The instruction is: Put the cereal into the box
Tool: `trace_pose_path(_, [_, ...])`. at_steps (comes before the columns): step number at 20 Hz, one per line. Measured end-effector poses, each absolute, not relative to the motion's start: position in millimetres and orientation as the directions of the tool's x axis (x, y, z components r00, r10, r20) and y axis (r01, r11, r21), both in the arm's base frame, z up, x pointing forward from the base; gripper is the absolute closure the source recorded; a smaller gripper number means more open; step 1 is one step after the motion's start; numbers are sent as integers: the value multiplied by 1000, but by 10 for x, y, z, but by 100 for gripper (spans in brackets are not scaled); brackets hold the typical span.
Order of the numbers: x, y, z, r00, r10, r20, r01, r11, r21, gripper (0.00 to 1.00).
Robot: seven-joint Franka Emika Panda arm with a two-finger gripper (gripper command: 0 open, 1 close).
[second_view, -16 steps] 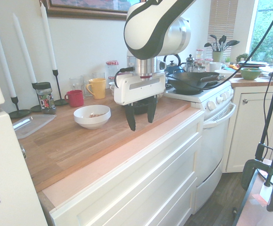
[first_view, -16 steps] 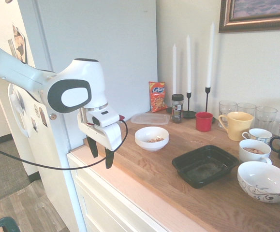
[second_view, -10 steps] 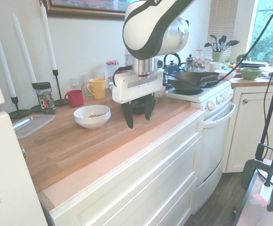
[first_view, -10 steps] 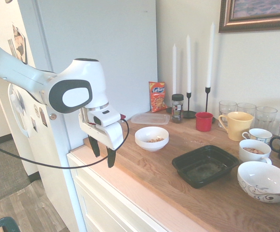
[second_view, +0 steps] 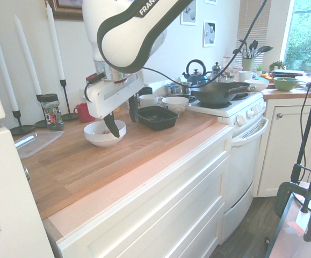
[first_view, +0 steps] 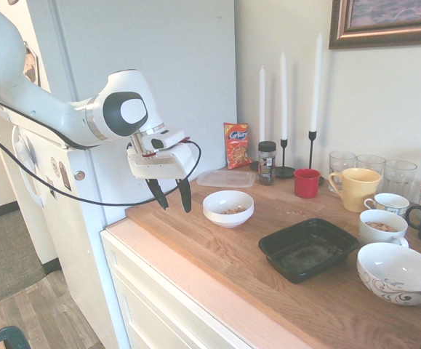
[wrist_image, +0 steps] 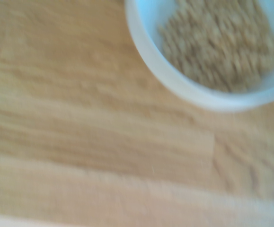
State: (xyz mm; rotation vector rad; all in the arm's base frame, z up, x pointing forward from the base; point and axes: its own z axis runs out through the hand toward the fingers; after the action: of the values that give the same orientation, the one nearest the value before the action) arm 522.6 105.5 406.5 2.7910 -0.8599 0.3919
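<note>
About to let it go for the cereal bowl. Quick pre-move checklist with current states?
1. Gripper open and empty: ok.
2. Gripper above the counter, touching nothing: ok.
3. Cereal in the white bowl, bowl upright: ok.
4. Gripper lined up over the bowl: not ok, it is beside the bowl on the counter's front-edge side.
5. Black box upright and empty, beside the bowl: ok.
6. Counter between bowl and box free of obstacles: ok.
</note>
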Motion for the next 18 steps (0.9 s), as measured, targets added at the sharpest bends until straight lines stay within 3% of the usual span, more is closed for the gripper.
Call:
trace_pose_path(7, [5759, 1597, 3809, 827, -378, 416, -490, -848, 202, 0])
trace_pose_path(18, [6470, 1569, 3503, 804, -384, 455, -520, -825, 222, 0])
